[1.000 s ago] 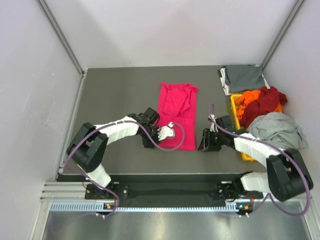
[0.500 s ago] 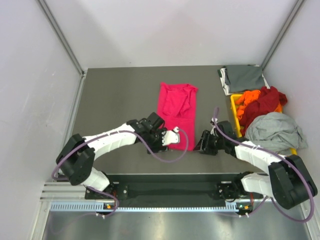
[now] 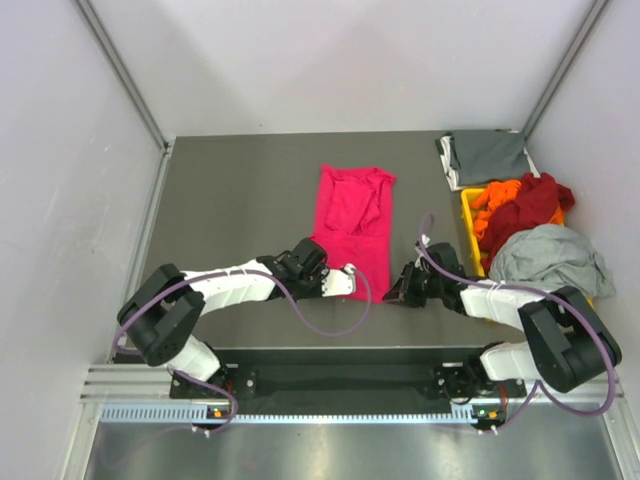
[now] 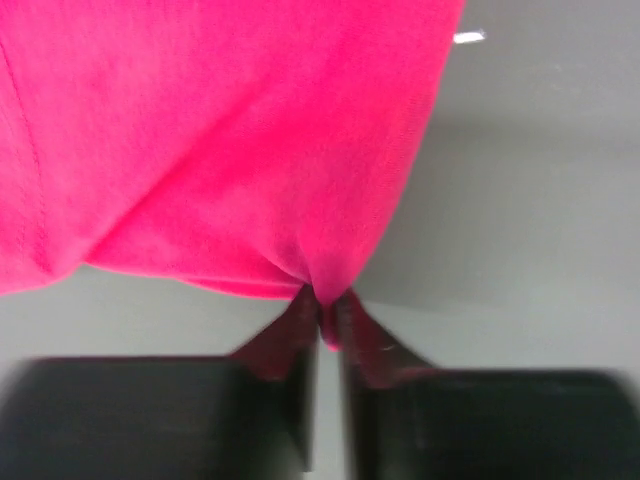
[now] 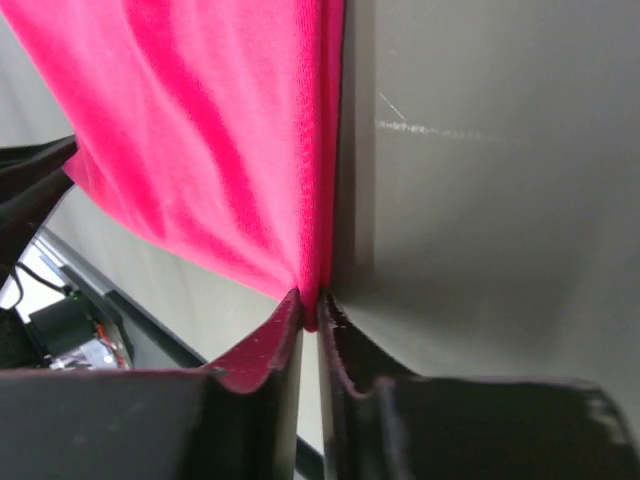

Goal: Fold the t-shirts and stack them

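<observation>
Top external view, item one: pink shirt [image 3: 355, 215], a long narrow strip laid mid-table [image 3: 240, 190], with its hem toward me.

Holds: my left gripper [image 3: 343, 283] is pressed together on the near left hem corner, and my right gripper [image 3: 397, 290] likewise on the near right corner. Both wrist views show cloth puckered into the pinch.

Handling, by my judgement: light, limp cotton, not fragile. It will sag between two holds, so I should grip deep at the corners and keep them level.

Other stock:
- dark grey shirt [image 3: 487, 157], folded in the far right corner
- orange shirt [image 3: 492, 197], dark red shirt [image 3: 530, 205] and light grey shirt [image 3: 550, 260], heaped on the yellow bin [image 3: 467, 213]
</observation>
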You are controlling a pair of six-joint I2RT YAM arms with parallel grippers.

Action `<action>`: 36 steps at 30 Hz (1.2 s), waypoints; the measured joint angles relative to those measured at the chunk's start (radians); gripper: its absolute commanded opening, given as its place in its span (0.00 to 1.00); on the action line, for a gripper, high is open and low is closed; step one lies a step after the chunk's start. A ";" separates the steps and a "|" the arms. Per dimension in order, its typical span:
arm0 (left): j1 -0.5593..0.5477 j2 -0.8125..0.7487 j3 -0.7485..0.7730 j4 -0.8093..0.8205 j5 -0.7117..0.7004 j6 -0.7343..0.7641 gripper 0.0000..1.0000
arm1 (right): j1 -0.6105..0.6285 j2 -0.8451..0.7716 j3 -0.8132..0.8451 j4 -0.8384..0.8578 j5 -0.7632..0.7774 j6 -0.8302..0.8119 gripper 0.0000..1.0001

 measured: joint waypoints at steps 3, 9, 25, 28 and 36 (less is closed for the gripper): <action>0.000 0.006 -0.001 0.012 0.000 0.000 0.00 | 0.000 0.000 0.000 -0.005 0.000 -0.003 0.00; 0.001 -0.041 0.002 -0.072 0.032 -0.027 0.00 | 0.006 -0.071 0.003 -0.097 -0.006 -0.035 0.00; 0.056 -0.382 0.126 -0.470 0.185 -0.082 0.00 | 0.073 -0.376 0.194 -0.562 -0.039 -0.132 0.00; 0.183 -0.233 0.233 -0.474 0.203 -0.101 0.00 | 0.042 -0.213 0.315 -0.563 -0.041 -0.193 0.00; 0.352 0.091 0.560 -0.414 0.227 -0.115 0.00 | -0.127 0.187 0.685 -0.537 -0.055 -0.327 0.00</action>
